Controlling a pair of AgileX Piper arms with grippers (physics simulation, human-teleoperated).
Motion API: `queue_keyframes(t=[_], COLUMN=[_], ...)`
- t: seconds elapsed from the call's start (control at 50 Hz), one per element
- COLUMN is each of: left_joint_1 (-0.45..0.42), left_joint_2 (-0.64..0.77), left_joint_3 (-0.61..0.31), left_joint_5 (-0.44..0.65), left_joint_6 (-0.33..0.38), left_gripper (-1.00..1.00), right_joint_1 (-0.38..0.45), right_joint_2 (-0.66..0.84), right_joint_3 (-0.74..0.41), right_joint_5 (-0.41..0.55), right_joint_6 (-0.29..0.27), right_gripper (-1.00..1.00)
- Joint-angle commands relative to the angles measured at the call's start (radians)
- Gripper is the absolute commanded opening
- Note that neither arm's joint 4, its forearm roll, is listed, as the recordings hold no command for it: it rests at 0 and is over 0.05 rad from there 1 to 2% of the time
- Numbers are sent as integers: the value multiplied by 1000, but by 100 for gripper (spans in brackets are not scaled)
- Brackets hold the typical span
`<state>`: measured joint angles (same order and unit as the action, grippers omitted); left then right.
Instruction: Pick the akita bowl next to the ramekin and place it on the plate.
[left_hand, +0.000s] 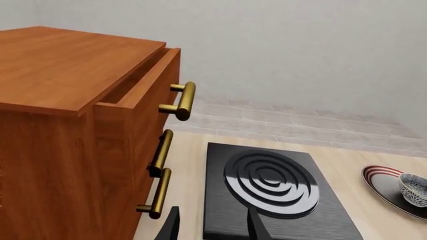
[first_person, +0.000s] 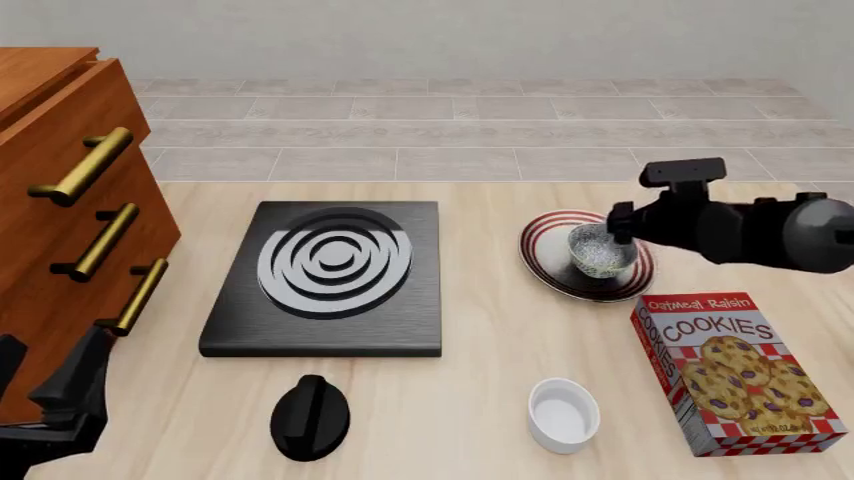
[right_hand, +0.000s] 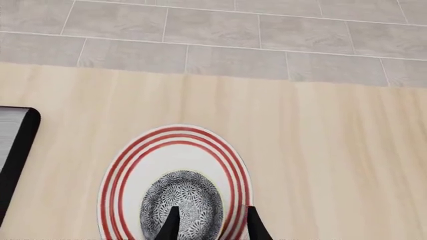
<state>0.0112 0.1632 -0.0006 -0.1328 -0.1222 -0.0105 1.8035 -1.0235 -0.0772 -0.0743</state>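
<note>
We saw the akita bowl (first_person: 602, 250) resting on the plate (first_person: 542, 262), so the right gripper (right_hand: 209, 222) stood open around its rim.

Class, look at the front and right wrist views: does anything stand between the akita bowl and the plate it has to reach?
Nothing visible does. The akita bowl already sits on the plate, the red-striped rim showing around it. The right claw hangs at the bowl, one finger over its rim, one outside. The ramekin stands apart, nearer the camera.
</note>
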Motion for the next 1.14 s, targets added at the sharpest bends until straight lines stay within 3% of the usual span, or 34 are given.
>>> queue_keyframes(t=[0.02,1.14], left_joint_1=[-1,-2], left_joint_2=[9,-136], left_joint_3=[0,-6], left_joint_5=[-10,111], left_joint_6=[4,25], left_gripper=[100,100], right_joint_1=[-5,-13], right_joint_2=[-49,-390], right_joint_3=[4,135], right_joint_5=[30,138], right_joint_6=[-1,14], right_gripper=[100,100])
